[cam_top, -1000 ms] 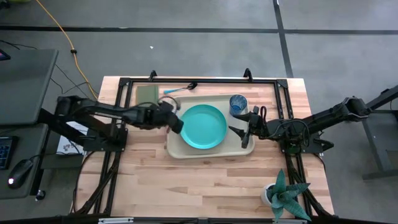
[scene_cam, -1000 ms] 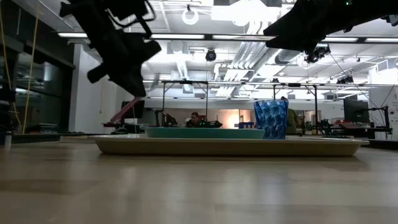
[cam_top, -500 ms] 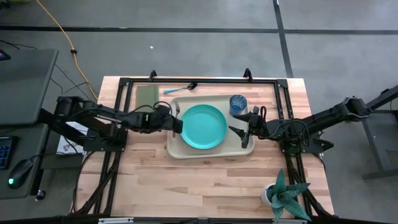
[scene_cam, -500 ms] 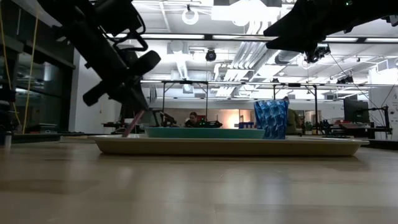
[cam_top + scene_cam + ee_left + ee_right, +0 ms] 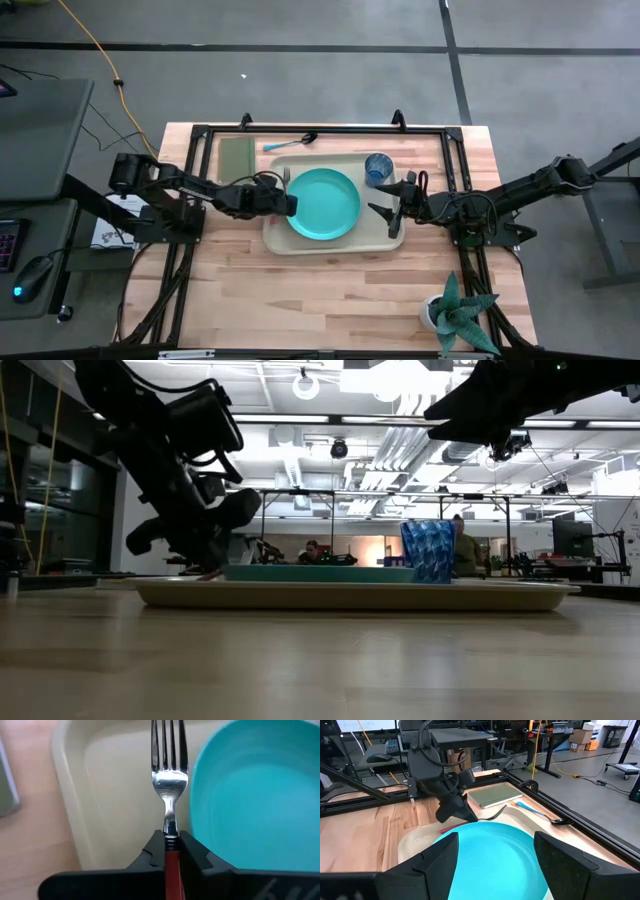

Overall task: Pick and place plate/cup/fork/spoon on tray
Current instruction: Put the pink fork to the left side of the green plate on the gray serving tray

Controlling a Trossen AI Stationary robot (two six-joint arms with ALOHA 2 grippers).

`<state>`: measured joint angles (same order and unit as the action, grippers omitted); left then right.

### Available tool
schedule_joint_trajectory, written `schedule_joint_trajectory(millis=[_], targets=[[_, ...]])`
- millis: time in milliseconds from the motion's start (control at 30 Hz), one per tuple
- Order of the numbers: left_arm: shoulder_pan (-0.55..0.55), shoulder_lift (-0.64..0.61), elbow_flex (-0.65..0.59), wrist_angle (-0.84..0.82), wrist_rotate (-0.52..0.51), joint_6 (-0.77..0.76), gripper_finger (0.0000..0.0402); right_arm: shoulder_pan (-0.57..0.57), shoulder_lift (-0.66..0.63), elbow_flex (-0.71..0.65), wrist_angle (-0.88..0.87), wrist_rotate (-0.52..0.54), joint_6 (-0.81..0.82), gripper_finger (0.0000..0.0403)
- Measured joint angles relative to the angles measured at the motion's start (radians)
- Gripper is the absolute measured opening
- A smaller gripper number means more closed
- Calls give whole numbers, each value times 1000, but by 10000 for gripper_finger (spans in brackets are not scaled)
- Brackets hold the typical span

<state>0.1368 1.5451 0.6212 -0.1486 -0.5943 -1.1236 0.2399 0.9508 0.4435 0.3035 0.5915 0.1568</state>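
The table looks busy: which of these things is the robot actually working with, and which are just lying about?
Part of the job:
tray
plate on the tray
cup on the tray
fork, held by the left gripper over the tray
spoon, on the table beyond the tray

Just lying about:
green pad
potted plant

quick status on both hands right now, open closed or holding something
Left hand: closed on the red-handled fork, over the tray beside the plate.
Right hand: open, empty, above the tray to the right of the plate.
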Motion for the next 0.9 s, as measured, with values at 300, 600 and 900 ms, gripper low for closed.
schedule_joint_trajectory(millis=[300, 600, 900], targets=[[2, 9, 0, -12, -23, -40, 32, 0, 0, 0, 0, 0, 1, 252], [2, 9, 0, -28, -31, -50, 63, 0, 0, 0, 0, -1, 20, 252], [3, 9, 0, -30, -50, -17, 89, 0, 0, 0, -1, -1, 20, 252]])
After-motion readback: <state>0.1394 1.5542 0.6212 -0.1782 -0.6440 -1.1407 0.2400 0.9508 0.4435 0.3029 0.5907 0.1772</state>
